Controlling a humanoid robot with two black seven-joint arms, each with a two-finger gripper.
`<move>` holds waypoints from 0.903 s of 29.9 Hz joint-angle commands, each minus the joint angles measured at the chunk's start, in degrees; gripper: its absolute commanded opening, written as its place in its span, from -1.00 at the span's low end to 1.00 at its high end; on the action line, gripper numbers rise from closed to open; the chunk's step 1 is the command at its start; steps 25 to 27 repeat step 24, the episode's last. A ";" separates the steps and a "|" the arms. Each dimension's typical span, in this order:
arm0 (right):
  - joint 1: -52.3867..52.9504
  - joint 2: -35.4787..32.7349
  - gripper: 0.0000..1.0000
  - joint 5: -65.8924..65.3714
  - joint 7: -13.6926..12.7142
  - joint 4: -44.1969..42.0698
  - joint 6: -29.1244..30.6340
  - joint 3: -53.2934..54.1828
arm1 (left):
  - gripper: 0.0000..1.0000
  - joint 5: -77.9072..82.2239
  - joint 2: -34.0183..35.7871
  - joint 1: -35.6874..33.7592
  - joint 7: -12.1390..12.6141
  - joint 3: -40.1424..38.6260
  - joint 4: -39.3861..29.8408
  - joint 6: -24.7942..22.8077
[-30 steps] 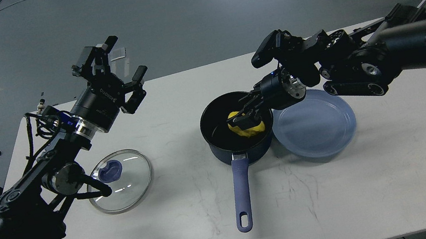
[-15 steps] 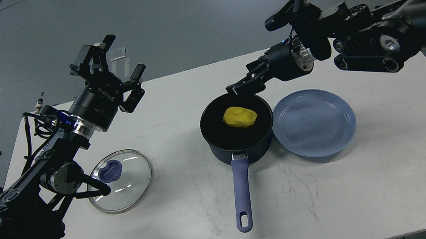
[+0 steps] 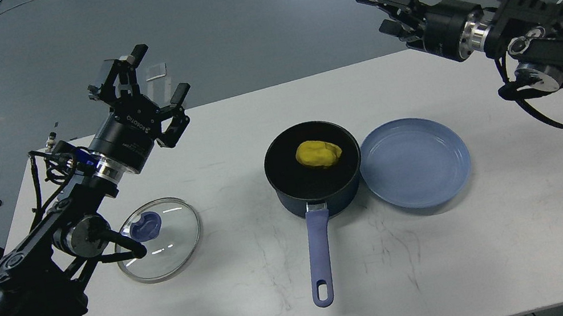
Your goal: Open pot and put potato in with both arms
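Centrally, one white table (image 3: 503,234) fills most of the view, with grey floor behind it. Two black robot arms reach in, one from each side. On the table sit one dark blue saucepan (image 3: 313,167), one blue plate (image 3: 414,162), one glass lid (image 3: 159,239) and one yellow potato (image 3: 318,153).

The saucepan stands near the table's middle, uncovered, its long blue handle pointing toward the viewer. The plate lies just right of the pan, its rim touching or nearly touching the pan's side. The glass lid, with a blue knob, lies flat on the table well to the left of the pan, partly behind the left arm's joints.

The potato rests inside the pan, toward its far side.

The left gripper (image 3: 148,83) is raised above the table's far left corner, fingers spread wide and holding nothing. The right gripper (image 3: 387,9) is raised beyond the table's far right edge, well apart from the potato, also holding nothing; from this angle I cannot tell how far its fingers are spread.
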 commanded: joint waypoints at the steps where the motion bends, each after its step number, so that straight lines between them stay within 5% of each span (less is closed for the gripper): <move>1: -7.78 0.04 0.98 5.73 0.01 -0.54 4.57 9.05 | 0.96 0.00 -0.40 0.84 0.00 0.01 0.01 -0.11; 11: -16.85 -0.22 0.98 9.09 0.01 -3.70 19.61 15.49 | 0.96 0.00 -2.07 2.42 0.00 0.01 0.19 -0.20; 27: -18.17 -0.31 1.00 9.18 0.01 -3.44 18.12 17.69 | 0.96 0.00 -2.16 3.03 0.00 0.01 0.19 -0.29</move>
